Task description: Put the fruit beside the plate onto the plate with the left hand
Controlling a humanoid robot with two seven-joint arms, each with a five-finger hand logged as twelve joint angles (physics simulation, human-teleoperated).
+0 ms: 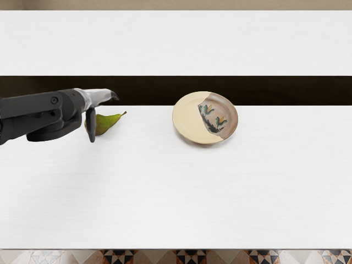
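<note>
Dark-grey left hand (91, 107): fingers stretched out, thumb hanging down, gripping nothing. Just beside thumb at 3 o'clock: green-brown pear (109, 121) lying on white matte tabletop (165, 187). Farther at 3 o'clock, well apart: round cream-and-brown ceramic plate (187, 118). Patterned floor tiles (192, 257) at 6 o'clock.

A small olive-green pear with a short brown stem (108, 122) lies on its side on the white bench (176, 192), near the far edge; its stem end points right and slightly up, towards the plate; its broad end is partly hidden behind the left robot hand (91, 110). Well apart to its right, a round cream ceramic plate (190, 118) sits flat and empty; its right part is mauve-brown with dark leafy markings.
</note>
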